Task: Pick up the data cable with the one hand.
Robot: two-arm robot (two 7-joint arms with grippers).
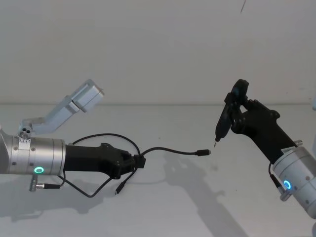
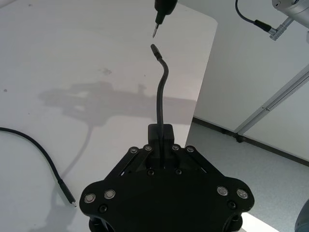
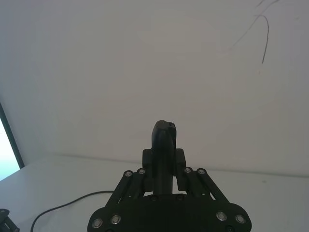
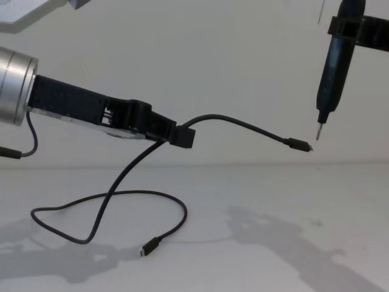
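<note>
Left gripper (image 1: 139, 161) extended nearly level from the left side, well above the white table (image 1: 163, 212); thick silver cylinder (image 1: 37, 154) with green glowing ring behind the long black angular body. Jaws closed tight on the data cable (image 4: 237, 125), pinched a short way back from one end. Beyond the jaws, a short free length of cable arching up and then forward in the air, ending in a small black plug (image 4: 299, 145). Behind the jaws, the remaining length dropping to the table, forming one loose loop there, and ending in the second plug (image 4: 149, 247), flat on the surface below the jaws. Same grip in the left wrist view: left gripper (image 2: 161, 133) with the cable (image 2: 162, 92) rising straight out between the closed jaws.

Right gripper (image 1: 238, 106) raised on the right, forearm angled up and inward, wrist ring glowing blue. Jaws closed on a black pen-shaped tool (image 4: 334, 61), held almost upright with its thin metal tip pointing down. Tip just beside the airborne plug ahead of the left jaws, slightly above it, apart.

Counts: two grippers, one data cable with two plugs, one pen-shaped tool, one short black wire (image 1: 74, 187) with a silver metal plug hanging from the left wrist.
</note>
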